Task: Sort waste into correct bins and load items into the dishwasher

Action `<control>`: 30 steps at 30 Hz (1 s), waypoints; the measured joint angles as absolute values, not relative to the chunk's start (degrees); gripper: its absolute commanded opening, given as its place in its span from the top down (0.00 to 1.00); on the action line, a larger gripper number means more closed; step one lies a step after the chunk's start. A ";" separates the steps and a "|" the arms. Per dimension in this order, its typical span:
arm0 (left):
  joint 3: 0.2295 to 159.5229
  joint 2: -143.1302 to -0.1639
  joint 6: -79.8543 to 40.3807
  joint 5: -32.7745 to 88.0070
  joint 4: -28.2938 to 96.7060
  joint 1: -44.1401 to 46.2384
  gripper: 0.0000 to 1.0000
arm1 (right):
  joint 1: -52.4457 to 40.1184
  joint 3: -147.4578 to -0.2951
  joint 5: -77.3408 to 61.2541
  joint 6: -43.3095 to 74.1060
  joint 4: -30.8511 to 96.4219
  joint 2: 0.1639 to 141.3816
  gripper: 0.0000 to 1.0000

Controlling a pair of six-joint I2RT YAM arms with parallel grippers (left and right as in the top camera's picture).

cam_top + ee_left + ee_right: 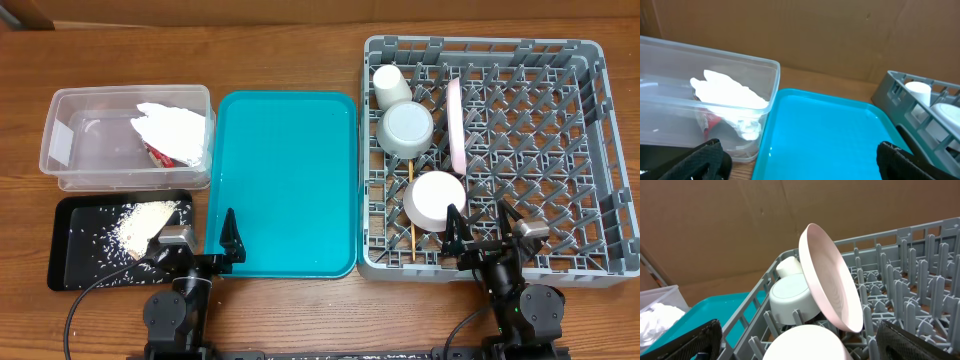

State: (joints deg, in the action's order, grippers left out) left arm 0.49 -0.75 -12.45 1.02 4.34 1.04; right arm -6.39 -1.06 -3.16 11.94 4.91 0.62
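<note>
The clear tub [60, 150] holds the crumpled white napkin [175, 130] and the red wrapper [160, 155]. Rice grains [140, 225] lie in the black tray [70, 250]. In the grey dish rack [560, 150] are the white cup [391, 85], one bowl [405, 128], a second bowl [433, 198], the pink plate [456, 125] on edge, and the chopsticks [411, 215]. My left gripper [198, 245] is open and empty over the near left edge of the teal tray. My right gripper [482, 235] is open and empty at the rack's near edge, just beside the second bowl [805, 345].
The teal serving tray [285, 180] lies bare between the bins and the rack. A brown cardboard wall [715, 225] stands behind the table. The rack's right half [560, 100] shows only upright pegs.
</note>
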 measured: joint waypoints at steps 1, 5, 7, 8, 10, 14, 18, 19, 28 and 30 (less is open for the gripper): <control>0.49 -0.75 -11.84 1.02 4.34 1.04 0.00 | -6.42 -1.06 -3.16 11.99 4.95 0.62 0.00; 0.49 -0.75 -10.57 1.02 4.34 1.04 0.00 | -6.42 -1.06 -3.16 11.99 4.95 0.62 0.00; 0.49 -0.75 -10.28 1.02 4.34 1.04 0.00 | -6.42 -1.06 -3.18 11.99 4.93 0.62 0.00; 0.49 -0.75 -10.26 1.02 4.34 1.04 0.00 | -6.39 -1.06 -3.16 11.97 4.93 0.62 0.00; 0.49 -0.75 -10.26 1.02 4.34 1.04 0.00 | -6.42 -1.06 -3.16 11.97 4.95 0.62 0.00; 0.49 -0.75 -10.24 1.02 4.34 1.04 0.00 | -6.42 -1.06 -3.16 11.99 4.93 0.62 0.00; 0.49 -0.75 -10.24 1.02 4.34 1.04 0.00 | -6.39 -1.06 -3.18 11.94 4.95 0.62 0.00; 0.49 -0.75 -10.22 1.02 4.34 1.04 0.00 | -6.39 -1.06 -3.18 11.94 4.97 0.62 0.00; 0.49 -0.75 -10.07 1.02 4.34 1.04 0.00 | -6.42 -1.06 -3.16 11.97 4.97 0.62 0.00; 0.49 -0.75 -10.07 1.02 4.34 1.04 0.00 | -6.42 -1.06 -3.18 11.97 4.97 0.62 0.00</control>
